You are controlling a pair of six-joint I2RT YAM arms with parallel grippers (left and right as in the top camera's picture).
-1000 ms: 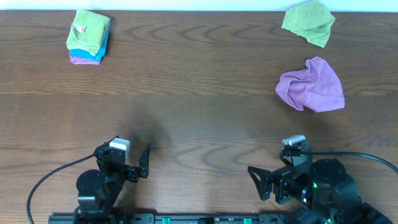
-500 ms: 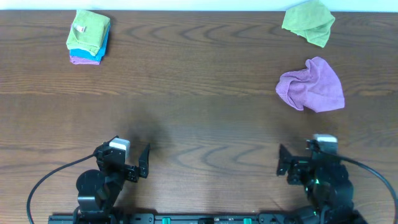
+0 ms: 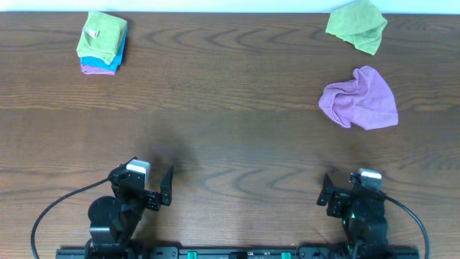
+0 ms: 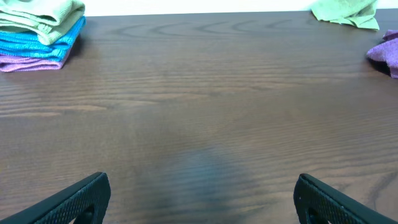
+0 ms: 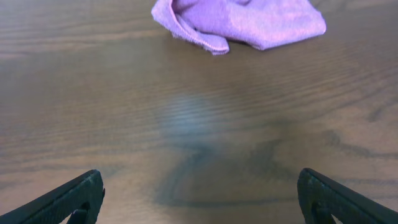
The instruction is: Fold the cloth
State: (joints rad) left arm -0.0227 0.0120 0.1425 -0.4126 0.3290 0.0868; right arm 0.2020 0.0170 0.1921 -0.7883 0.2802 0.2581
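Overhead: purple cloth (image 3: 359,98) crumpled right side of counter (image 3: 230,129), untouched; left wrist: left claw (image 4: 202,190) released, well apart from it; right wrist: right claw (image 5: 199,186) released, cloth ahead, so I'd spread it flat before pinching a hem.

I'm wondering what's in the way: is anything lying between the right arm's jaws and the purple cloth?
Nothing: only bare wooden table separates the jaws from the purple cloth, plainest in the right wrist view.
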